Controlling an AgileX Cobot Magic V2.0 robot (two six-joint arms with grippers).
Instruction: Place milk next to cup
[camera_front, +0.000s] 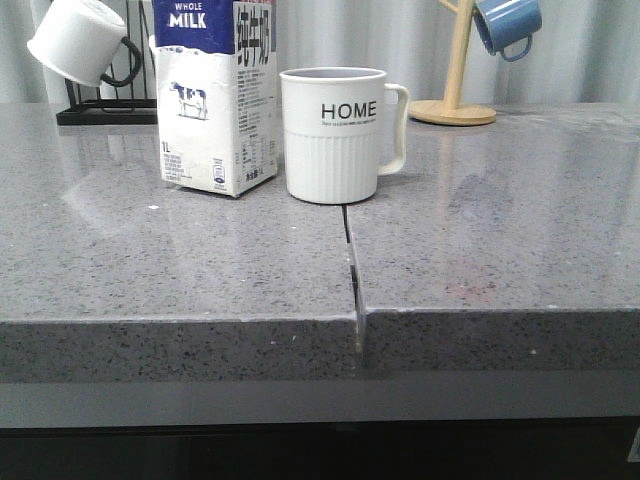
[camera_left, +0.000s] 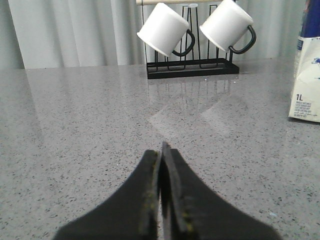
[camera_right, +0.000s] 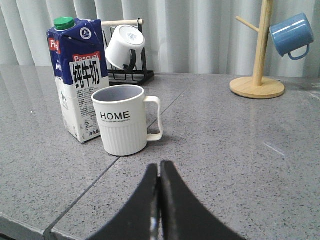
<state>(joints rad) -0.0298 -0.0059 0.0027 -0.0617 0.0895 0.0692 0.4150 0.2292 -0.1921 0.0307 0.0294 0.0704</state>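
The milk carton (camera_front: 215, 95) stands upright on the grey counter, just left of the off-white "HOME" cup (camera_front: 333, 133), with a narrow gap between them. Both also show in the right wrist view, the milk (camera_right: 79, 77) beside the cup (camera_right: 123, 120). An edge of the milk (camera_left: 306, 75) shows in the left wrist view. My left gripper (camera_left: 161, 150) is shut and empty, low over bare counter, apart from the carton. My right gripper (camera_right: 160, 167) is shut and empty, a short way in front of the cup. Neither gripper shows in the front view.
A black rack (camera_left: 192, 67) holds two white mugs with black handles (camera_left: 165, 30) behind the milk. A wooden mug tree (camera_right: 257, 85) with a blue mug (camera_right: 291, 34) stands at the back right. A seam (camera_front: 352, 265) splits the counter, whose front edge (camera_front: 320, 318) is near.
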